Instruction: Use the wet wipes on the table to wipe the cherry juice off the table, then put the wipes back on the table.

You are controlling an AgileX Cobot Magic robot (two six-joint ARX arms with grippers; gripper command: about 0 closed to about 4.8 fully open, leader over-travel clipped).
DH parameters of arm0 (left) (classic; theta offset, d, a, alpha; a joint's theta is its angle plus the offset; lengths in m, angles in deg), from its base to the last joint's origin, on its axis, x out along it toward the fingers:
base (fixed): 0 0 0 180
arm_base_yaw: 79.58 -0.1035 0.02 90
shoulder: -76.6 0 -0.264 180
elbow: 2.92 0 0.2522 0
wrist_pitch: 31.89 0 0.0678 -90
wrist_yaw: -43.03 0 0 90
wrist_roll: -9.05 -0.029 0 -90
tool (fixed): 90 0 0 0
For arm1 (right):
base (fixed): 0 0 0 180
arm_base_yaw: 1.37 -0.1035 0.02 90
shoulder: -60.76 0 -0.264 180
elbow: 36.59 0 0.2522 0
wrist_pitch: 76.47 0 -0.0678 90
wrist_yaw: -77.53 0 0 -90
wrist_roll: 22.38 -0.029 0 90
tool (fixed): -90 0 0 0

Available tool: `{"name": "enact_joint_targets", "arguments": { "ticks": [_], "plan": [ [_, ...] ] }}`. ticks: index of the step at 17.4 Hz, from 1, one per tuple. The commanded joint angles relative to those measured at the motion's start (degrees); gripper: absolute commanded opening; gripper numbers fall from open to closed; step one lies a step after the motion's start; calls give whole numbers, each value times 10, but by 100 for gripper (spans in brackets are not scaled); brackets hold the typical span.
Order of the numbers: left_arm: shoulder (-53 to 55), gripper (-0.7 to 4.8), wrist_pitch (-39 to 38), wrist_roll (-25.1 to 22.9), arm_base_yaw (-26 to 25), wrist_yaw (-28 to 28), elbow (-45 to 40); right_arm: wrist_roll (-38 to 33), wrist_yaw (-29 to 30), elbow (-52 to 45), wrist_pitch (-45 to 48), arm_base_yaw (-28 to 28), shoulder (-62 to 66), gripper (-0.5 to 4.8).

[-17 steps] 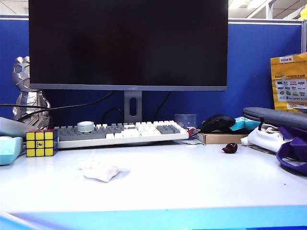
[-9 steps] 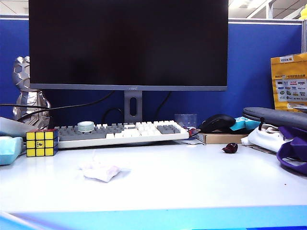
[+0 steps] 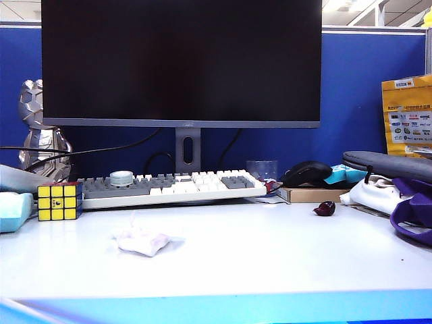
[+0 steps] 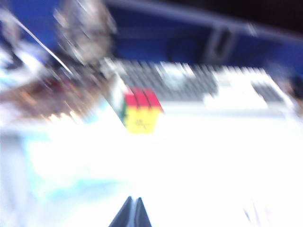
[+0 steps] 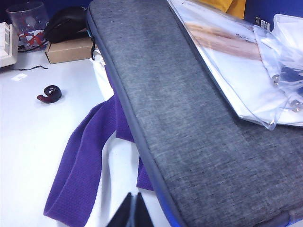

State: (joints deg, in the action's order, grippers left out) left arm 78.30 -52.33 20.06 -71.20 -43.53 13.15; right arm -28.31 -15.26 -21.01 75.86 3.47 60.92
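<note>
The wet wipes [image 3: 143,241] lie as a small crumpled white lump with pink tinges on the white table [image 3: 270,260], left of the middle and in front of the keyboard. I cannot make out any cherry juice in the exterior view. Neither gripper shows there. In the blurred left wrist view my left gripper [image 4: 133,202] is shut and empty above the table, on the near side of the Rubik's cube [image 4: 139,111]. Faint pinkish streaks [image 4: 251,213] beside it are too blurred to name. My right gripper [image 5: 134,196] is shut and empty over a purple strap [image 5: 80,165].
A dark red cherry [image 3: 324,208] lies at the right. Along the back stand a keyboard [image 3: 169,185], monitor stand [image 3: 187,150], Rubik's cube [image 3: 59,200], pale blue block [image 3: 13,210], glass [image 3: 261,169] and mouse [image 3: 307,173]. A grey sleeve [image 5: 189,109] and purple bag [image 3: 413,212] crowd the right.
In the exterior view the wipes, the cherry and everything else keep their places, and no arm comes into it.
</note>
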Motion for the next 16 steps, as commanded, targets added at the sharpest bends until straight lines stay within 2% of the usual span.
{"name": "enact_joint_targets", "arguments": {
  "ticks": [1, 4, 7, 8, 14, 16],
  "plan": [
    [-11, -6, 8, -1, -1, -11, -19, 1, 0, 0, 1, 0, 0, 0],
    [-16, -6, -12, -1, -22, -14, -20, 1, 0, 0, 1, 0, 0, 0],
    [-16, -6, -13, 0, -95, -37, -20, 1, 0, 0, 1, 0, 0, 0],
    [-16, -6, -14, 0, -99, -37, -20, 1, 0, 0, 1, 0, 0, 0],
    [-16, -4, -30, 0, -40, -36, -20, 1, 0, 0, 1, 0, 0, 0],
    [-16, 26, -28, 6, -40, -36, -20, 1, 0, 0, 1, 0, 0, 0]
  ]
}}
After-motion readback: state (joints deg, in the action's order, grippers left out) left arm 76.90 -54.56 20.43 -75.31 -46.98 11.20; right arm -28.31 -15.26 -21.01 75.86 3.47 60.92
